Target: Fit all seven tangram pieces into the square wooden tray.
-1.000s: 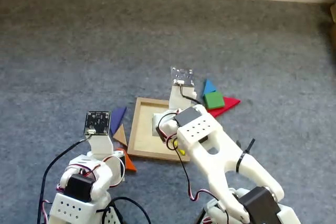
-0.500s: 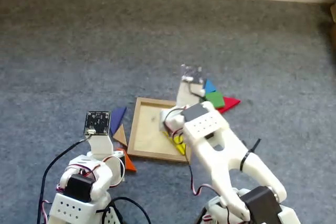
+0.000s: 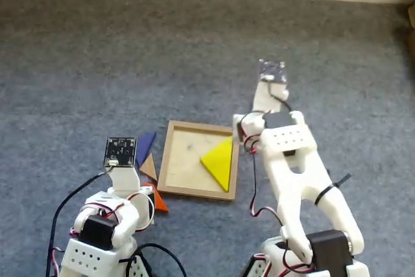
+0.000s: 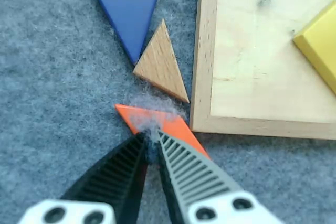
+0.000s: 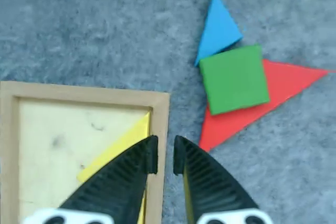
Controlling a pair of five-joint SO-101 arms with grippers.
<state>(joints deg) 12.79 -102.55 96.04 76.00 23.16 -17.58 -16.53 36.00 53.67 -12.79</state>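
The square wooden tray (image 3: 170, 160) lies on the grey carpet with a yellow triangle (image 3: 220, 162) in its right half. My right gripper (image 5: 164, 156) hangs over the tray's right rim (image 5: 159, 129), its fingers a narrow gap apart and empty. Just past it lie a light blue triangle (image 5: 218, 27), a green square (image 5: 234, 78) and, partly under the square, a red triangle (image 5: 252, 108). My left gripper (image 4: 150, 142) is shut, with its tips at the edge of an orange piece (image 4: 176, 125). A wooden triangle (image 4: 161, 69) and a dark blue piece (image 4: 131, 3) lie left of the tray (image 4: 203, 51).
Grey carpet spreads all around the tray. In the high view the right arm (image 3: 292, 160) stretches along the tray's right side and the left arm (image 3: 110, 218) sits at the lower left. A pale wall edge runs along the far side.
The right arm has swung right, off the tray's middle to its right rim, uncovering the yellow triangle lying in the tray. The left arm has not moved.
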